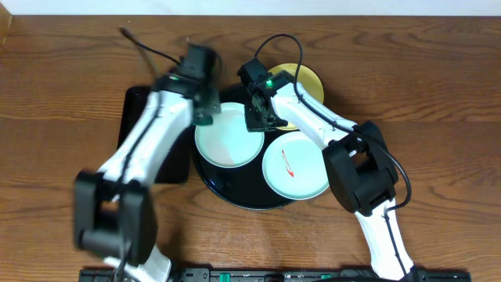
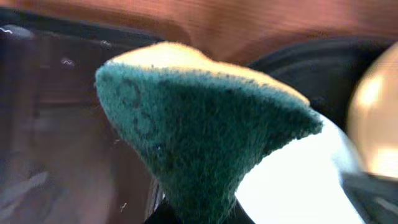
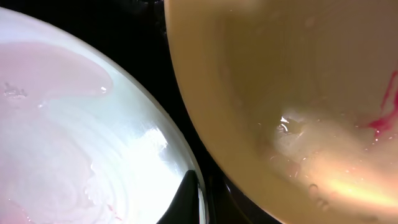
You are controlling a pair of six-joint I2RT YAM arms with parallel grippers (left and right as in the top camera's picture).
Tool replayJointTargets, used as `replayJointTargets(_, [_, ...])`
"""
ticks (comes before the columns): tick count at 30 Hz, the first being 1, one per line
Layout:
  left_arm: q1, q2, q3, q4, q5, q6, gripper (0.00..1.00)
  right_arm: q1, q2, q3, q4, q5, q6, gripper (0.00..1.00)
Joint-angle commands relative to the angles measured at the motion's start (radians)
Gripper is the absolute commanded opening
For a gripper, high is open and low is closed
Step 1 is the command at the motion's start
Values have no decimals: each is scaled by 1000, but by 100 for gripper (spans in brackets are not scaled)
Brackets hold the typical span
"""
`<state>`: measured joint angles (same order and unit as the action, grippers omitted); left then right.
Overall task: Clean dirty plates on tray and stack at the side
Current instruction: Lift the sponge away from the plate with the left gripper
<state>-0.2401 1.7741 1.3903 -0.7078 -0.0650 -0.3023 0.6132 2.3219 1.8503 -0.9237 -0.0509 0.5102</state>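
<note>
The round black tray [image 1: 235, 194] holds three plates. The left mint plate [image 1: 227, 139] carries a pinkish wet film [image 3: 56, 68]. A red smear marks the right mint plate [image 1: 294, 166]. At the back lies the yellow plate [image 1: 304, 78], with a red streak [image 3: 388, 102] showing in the right wrist view. My left gripper [image 1: 205, 108] is shut on a green and yellow sponge [image 2: 205, 130], which hangs over the left mint plate's far-left rim. My right gripper [image 1: 261, 117] is shut on that plate's right rim, one dark finger [image 3: 186, 199] lying over the edge.
A smaller rectangular black tray [image 1: 137, 117] sits left of the round one, partly under my left arm. Brown wooden table [image 1: 63, 86] surrounds both trays. The two arms nearly meet above the left mint plate.
</note>
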Motion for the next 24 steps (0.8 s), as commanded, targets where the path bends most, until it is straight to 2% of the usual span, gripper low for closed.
replayJointTargets(1, [82, -127, 63, -95, 101, 17, 8, 19, 42, -11, 13, -29, -48, 1])
replayJointTargets(4, [157, -161, 63, -168, 100, 54, 8, 19, 38, 16, 11, -97, -124, 1])
replayJointTargets(11, [260, -160, 34, -200, 99, 69, 8, 28, -42, 40, -18, -43, -161, 1])
replayJointTargets(17, [288, -160, 29, -199, 99, 69, 8, 77, -149, 40, -50, 208, -198, 1])
replayJointTargets(24, [290, -160, 29, -190, 98, 69, 8, 173, -235, 40, -53, 633, -197, 1])
